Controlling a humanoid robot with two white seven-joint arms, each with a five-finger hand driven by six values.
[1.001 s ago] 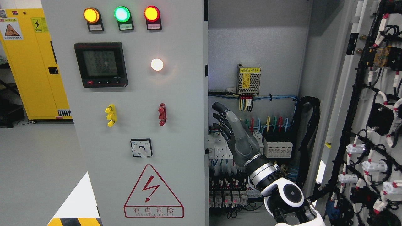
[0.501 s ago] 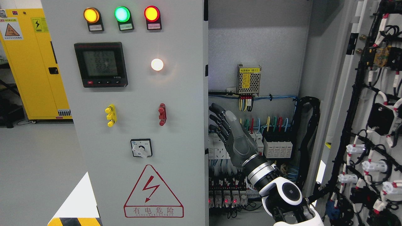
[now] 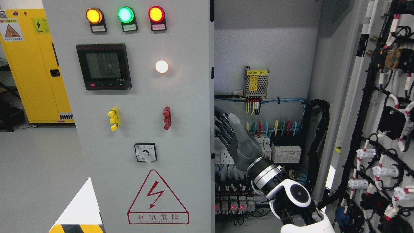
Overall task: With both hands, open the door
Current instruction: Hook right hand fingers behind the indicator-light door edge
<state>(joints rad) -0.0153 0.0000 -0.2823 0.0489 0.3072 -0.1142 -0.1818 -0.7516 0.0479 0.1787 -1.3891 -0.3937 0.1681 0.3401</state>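
Note:
The grey left door (image 3: 145, 97) of the electrical cabinet faces me with three lit lamps, a meter (image 3: 104, 66) and a rotary switch (image 3: 145, 152). Its right edge runs down the middle of the picture. The right door (image 3: 381, 129) is swung wide open at the right, its wired inner side showing. My right hand (image 3: 223, 124) comes up from the lower right inside the opening, fingers extended and holding nothing. Its dark fingertips (image 3: 219, 119) reach the left door's right edge, and whether they touch it I cannot tell. No left arm shows.
Inside the cabinet (image 3: 265, 48) are a mesh power supply (image 3: 256, 81), coloured wires and rows of breakers (image 3: 284, 152) just behind my hand. A thick black cable bundle (image 3: 318, 136) hangs at the right of the opening. A yellow cabinet (image 3: 35, 64) stands far left.
My right hand has slid slightly left, still at the left door's edge. The doors have not moved.

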